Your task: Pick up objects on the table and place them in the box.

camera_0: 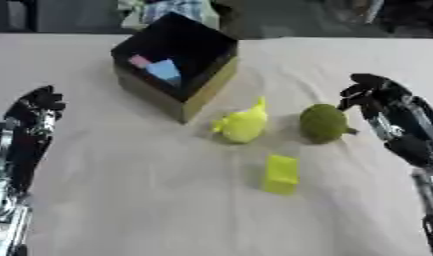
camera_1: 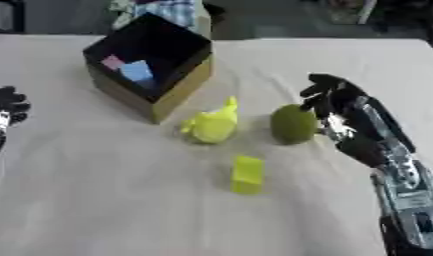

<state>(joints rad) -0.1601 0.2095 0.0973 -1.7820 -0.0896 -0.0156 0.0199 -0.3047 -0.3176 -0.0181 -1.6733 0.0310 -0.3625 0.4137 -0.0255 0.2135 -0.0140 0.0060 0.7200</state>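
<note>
Left edge of frame: left hand (camera_0: 40,102), black with silver joints, fingers curled and holding nothing, resting idle over the bench (camera_0: 123,200), which is draped in pale, faintly creased cloth.

Upper left of centre: open square box (camera_0: 176,62), black inside, tan cardboard-like outer walls, set cornerwise. Inside lie a small pink block (camera_0: 139,61) and a light blue block (camera_0: 164,71), both flat-faced.

Centre: bright yellow soft-looking toy with a pointed upright tip (camera_0: 243,124), smooth and rounded, near the box's lower corner but apart from it.

Lower centre: yellow-green rectangular block (camera_0: 281,173), hard-edged, lying alone, well apart from the box.

Right of centre: dull olive-green rounded fruit-like object (camera_0: 324,123), matt, roughish skin, with a small nub toward the right.

Right edge: right hand (camera_1: 329,97), fingers bent but enclosing nothing, just beside the green object; whether they touch it cannot be told.

Step, as judged: approach to grasp the green object. Next move calls for closing the fingers round its bulge, lifting it, then carrying it toward upper left and over the box.
</note>
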